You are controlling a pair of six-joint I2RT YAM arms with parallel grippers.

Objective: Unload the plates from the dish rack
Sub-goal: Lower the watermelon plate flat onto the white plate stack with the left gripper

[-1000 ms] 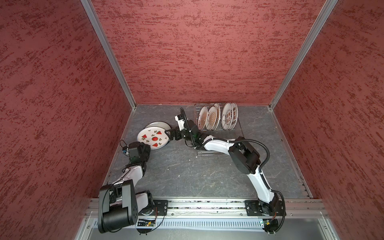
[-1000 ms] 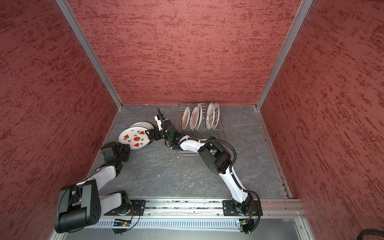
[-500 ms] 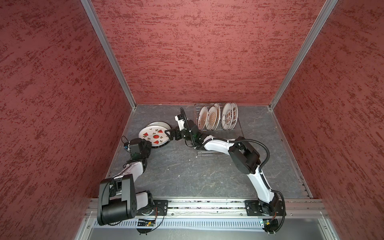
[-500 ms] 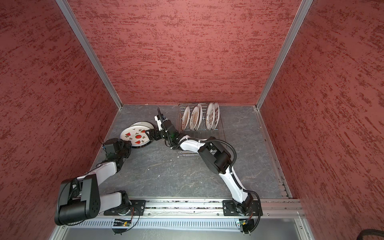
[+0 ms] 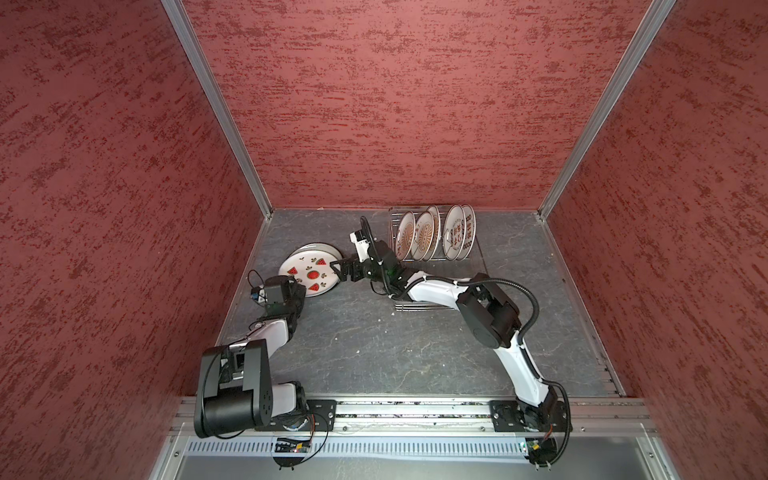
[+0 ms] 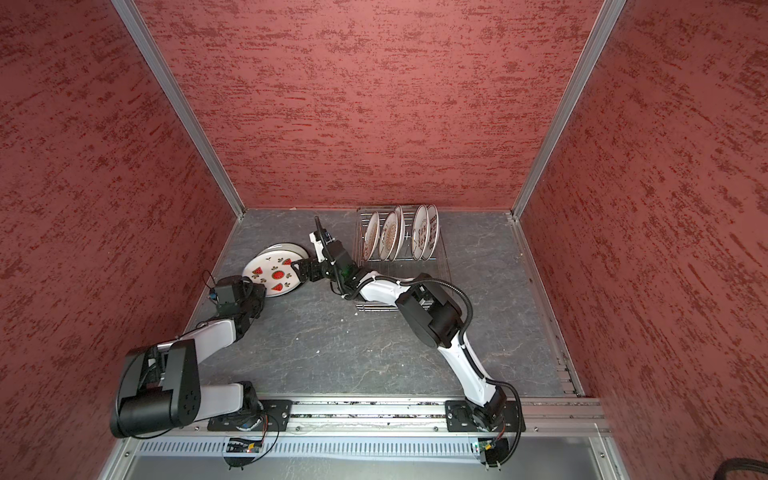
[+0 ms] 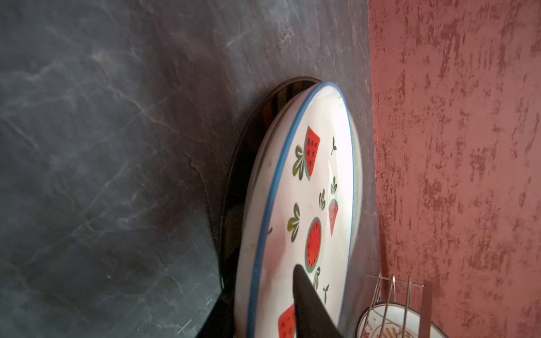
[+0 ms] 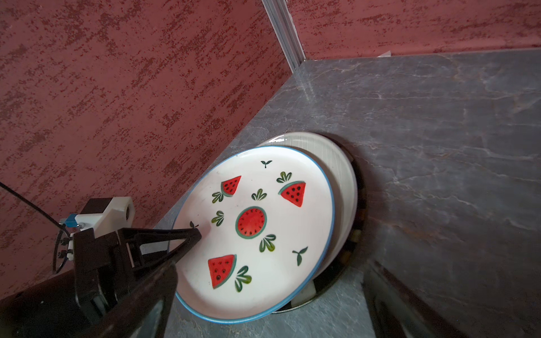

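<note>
left gripper straddles the rim of the watermelon plate, finger over, finger under, probably laying it on the stack. Squeezing or slack, can't tell. right gripper beside it: wide, empty. Other plates sit in the rack behind its fingers.

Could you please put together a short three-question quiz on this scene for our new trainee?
1. Multiple choice: what is printed on the top plate of the stack beside the rack? A) orange sunbursts B) red watermelons C) blue fish
2. True or false: the dish rack is already empty.
3. Short answer: what lies directly beneath the top plate?

Key
1. B
2. False: several plates still stand upright in it.
3. A plain white plate.
</note>
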